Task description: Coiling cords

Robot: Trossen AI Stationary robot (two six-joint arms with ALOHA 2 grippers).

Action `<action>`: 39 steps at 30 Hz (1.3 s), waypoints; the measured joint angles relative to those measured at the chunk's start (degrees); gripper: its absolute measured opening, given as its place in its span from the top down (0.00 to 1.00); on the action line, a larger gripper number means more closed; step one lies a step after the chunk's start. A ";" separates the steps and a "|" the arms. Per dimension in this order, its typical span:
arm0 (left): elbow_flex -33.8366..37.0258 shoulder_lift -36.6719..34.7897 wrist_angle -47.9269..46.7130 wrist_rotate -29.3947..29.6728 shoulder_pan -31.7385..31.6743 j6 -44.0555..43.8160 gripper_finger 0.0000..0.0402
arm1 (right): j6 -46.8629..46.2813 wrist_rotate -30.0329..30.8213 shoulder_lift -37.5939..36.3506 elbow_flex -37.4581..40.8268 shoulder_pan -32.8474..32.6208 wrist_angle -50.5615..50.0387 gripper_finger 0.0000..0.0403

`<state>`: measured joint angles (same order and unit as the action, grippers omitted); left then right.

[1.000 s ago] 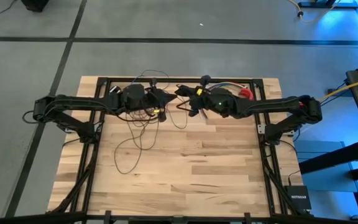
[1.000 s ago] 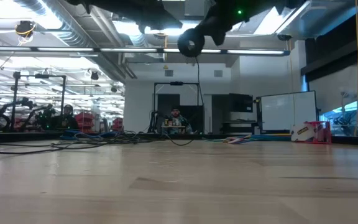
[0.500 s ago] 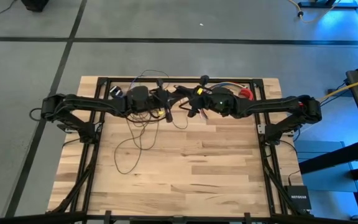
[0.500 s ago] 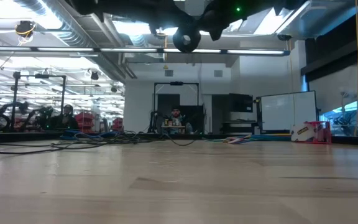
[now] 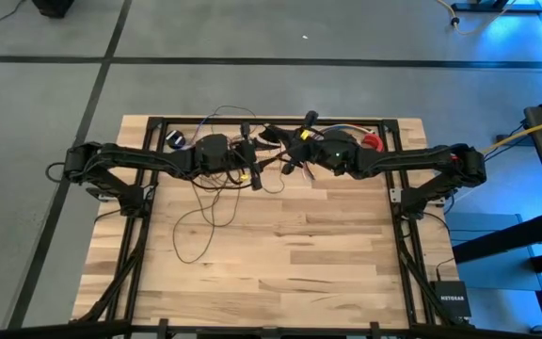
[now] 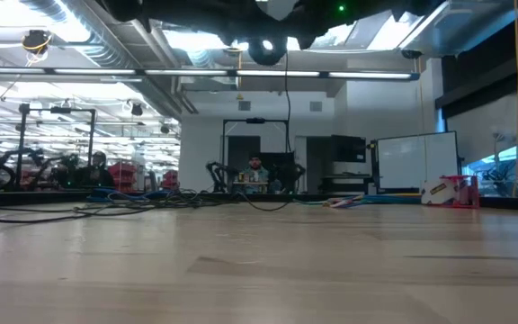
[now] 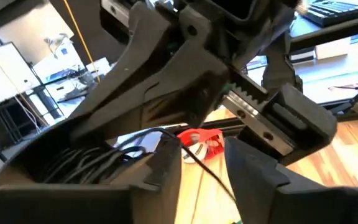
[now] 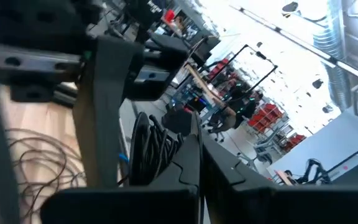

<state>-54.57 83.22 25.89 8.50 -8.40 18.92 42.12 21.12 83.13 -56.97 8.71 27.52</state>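
Cords [image 5: 216, 193] on table's [image 5: 327, 273] far-left part

The pale, butcher-block wooden table [image 5: 290, 254] shows smooth planks with a soft satin sheen. The thin dark brown-black cords [image 5: 205, 212] look matt and rubbery. The right gripper's dark fingers [image 8: 185, 168] look like matt hard plastic, as do the left gripper's fingers [image 7: 260, 180].

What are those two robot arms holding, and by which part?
The right pincer is shut on at most a thin strand of the cords. The left pincer stands open beside it, a strand passing between its fingers, ungripped.
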 joint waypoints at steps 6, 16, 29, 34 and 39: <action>0.00 0.00 0.45 0.22 0.32 2.05 0.63 | 0.03 0.26 -0.02 -0.02 -0.02 6.53 0.99; 0.00 0.00 1.06 0.48 0.08 1.49 0.67 | -1.41 -1.68 -0.02 -0.02 -0.04 9.00 0.99; 0.03 2.93 3.40 0.52 -0.76 0.80 0.78 | -1.41 -3.32 -0.04 -0.02 -0.07 9.00 0.99; 0.04 2.86 3.58 0.54 -1.55 -0.79 0.78 | -1.37 -3.34 -0.04 -0.04 -0.07 8.65 0.99; 0.04 2.80 3.33 0.62 -1.51 -0.49 0.78 | -1.13 -3.37 -0.07 -0.04 -0.04 8.56 0.99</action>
<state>-54.52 86.02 29.22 9.12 -9.91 18.43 40.99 17.76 83.07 -57.01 8.67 36.08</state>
